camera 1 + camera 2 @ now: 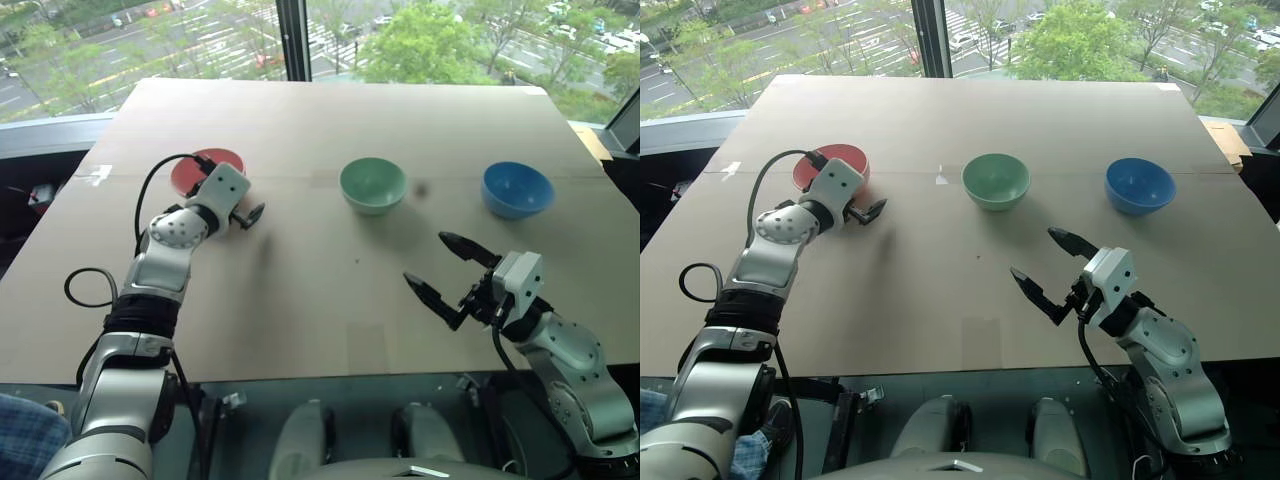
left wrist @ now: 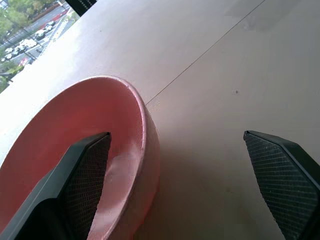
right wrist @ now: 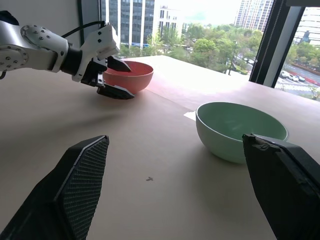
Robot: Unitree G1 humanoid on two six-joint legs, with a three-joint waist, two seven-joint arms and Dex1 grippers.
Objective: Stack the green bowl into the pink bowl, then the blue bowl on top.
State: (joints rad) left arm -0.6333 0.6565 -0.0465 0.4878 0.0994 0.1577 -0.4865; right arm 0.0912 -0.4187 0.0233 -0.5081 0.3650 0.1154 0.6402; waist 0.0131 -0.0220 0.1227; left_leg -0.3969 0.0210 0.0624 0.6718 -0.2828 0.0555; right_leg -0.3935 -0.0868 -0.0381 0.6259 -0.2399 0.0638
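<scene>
Three bowls sit apart along the far bench (image 1: 330, 300): pink bowl (image 1: 197, 166) left, green bowl (image 1: 372, 184) middle, blue bowl (image 1: 517, 189) right. Nothing is stacked. The left tool (image 1: 243, 214), wide, straddles the pink rim; the right tool (image 1: 445, 270), wide and empty, hangs near. Likely next: the left tool grips pink.

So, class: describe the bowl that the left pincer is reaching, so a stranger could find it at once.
On the brown cardboard table, three bowls stand in a row. Take the one at the robot's left end, where the open left pincer straddles its rim. It is the pink bowl; its neighbours are green and blue.
</scene>
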